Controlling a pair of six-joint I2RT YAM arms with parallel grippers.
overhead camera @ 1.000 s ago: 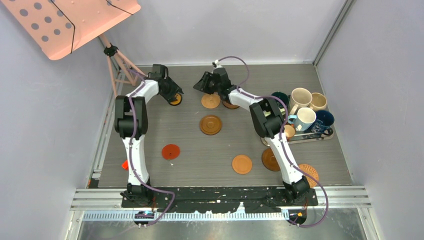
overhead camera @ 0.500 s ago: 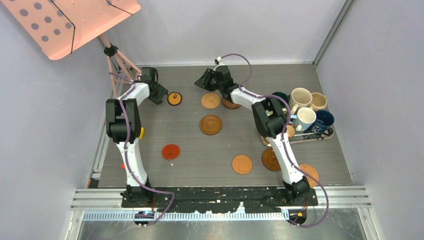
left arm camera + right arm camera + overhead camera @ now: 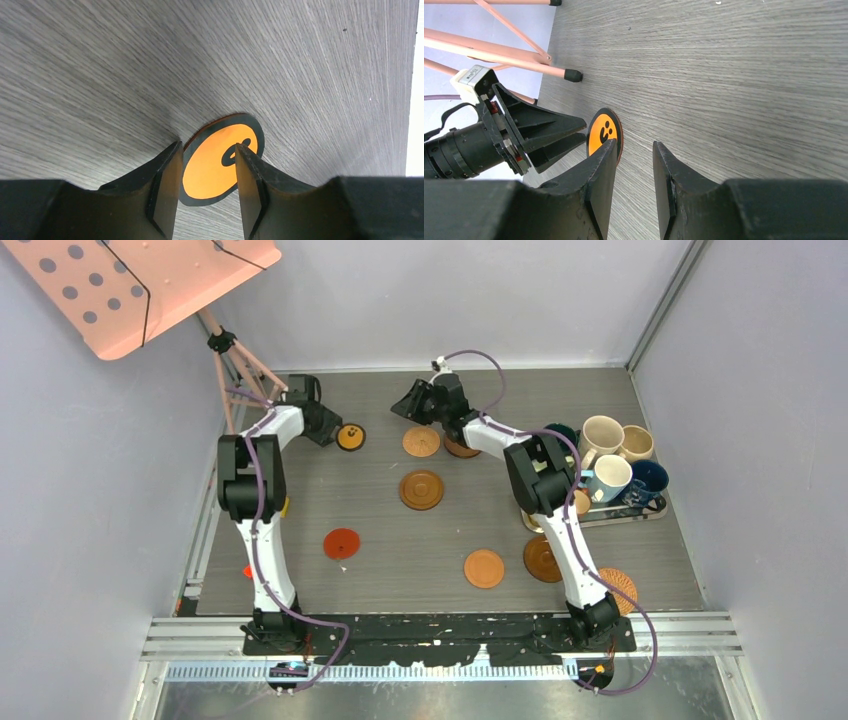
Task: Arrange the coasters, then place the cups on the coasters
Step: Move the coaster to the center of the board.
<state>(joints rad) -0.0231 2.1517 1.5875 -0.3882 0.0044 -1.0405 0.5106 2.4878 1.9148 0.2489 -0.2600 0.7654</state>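
Top view: my left gripper sits in the upper left of the grey wood-grain table, its tips just beside the small round black-rimmed orange coaster. My right gripper hangs at upper centre, near a plain orange-tan disc coaster. A dark brown ringed wooden coaster lies mid-frame, a flat red coaster at lower left, and at least 3 more at lower right. The handled ceramic mugs stand bunched on the rectangular metal tray at the right edge; none is on a coaster.

Left wrist view: the jaws stand apart, holding nothing. The black-rimmed coaster lies flat at centre, showing through the gap. I cannot tell whether the tips touch it.

Right wrist view: this claw is open too and empty, with bare table between its fingers. The orange coaster shows at centre left, the left claw's tips right at its edge, and a pink tripod leg above.

I judge the step in hand is arranging this coaster. The disc is thin, so I would bring the tips down to the tabletop, straddle the rim squarely, close gently and slide it instead of lifting. A tip riding onto the disc could flip it. I would also steer the arm clear of the tripod.
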